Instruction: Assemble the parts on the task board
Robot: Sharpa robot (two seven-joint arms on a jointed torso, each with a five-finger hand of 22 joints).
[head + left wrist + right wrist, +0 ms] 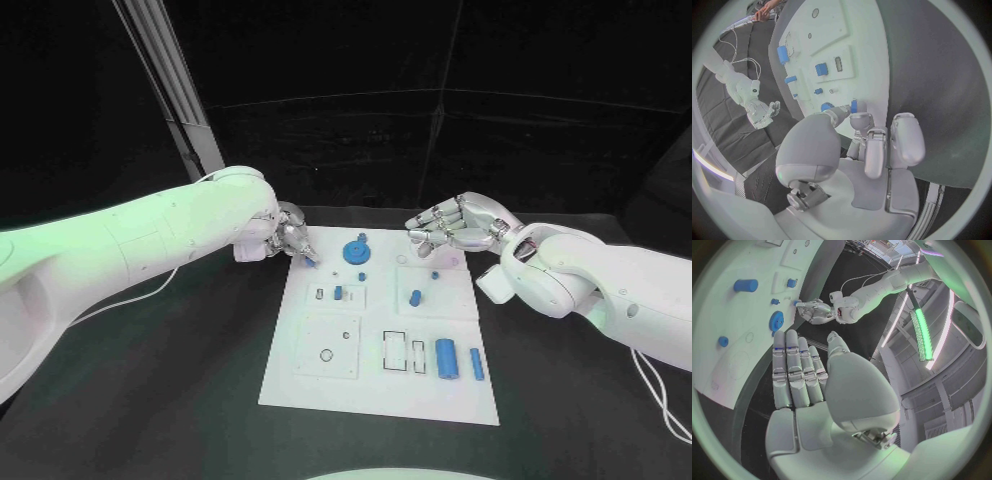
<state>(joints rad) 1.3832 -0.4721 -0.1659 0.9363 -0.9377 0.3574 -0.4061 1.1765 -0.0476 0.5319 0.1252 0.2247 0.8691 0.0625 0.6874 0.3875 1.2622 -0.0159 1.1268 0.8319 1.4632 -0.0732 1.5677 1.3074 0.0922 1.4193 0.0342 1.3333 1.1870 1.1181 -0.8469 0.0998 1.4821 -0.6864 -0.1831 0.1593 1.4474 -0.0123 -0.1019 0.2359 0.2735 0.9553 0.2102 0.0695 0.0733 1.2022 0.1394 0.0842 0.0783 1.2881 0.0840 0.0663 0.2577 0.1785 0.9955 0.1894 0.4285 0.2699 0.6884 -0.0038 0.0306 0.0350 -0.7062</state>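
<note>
Now, left hand pinches a small blue peg at the task board.
Right hand hovers, fingers straight, holding nothing; two blue cylinders lie near the board's front.

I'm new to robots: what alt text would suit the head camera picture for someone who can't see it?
A white task board with small blue parts lies on a black table between two white robot arms. The left hand pinches a small blue part at the board's far corner; the right hand hovers open opposite.
</note>
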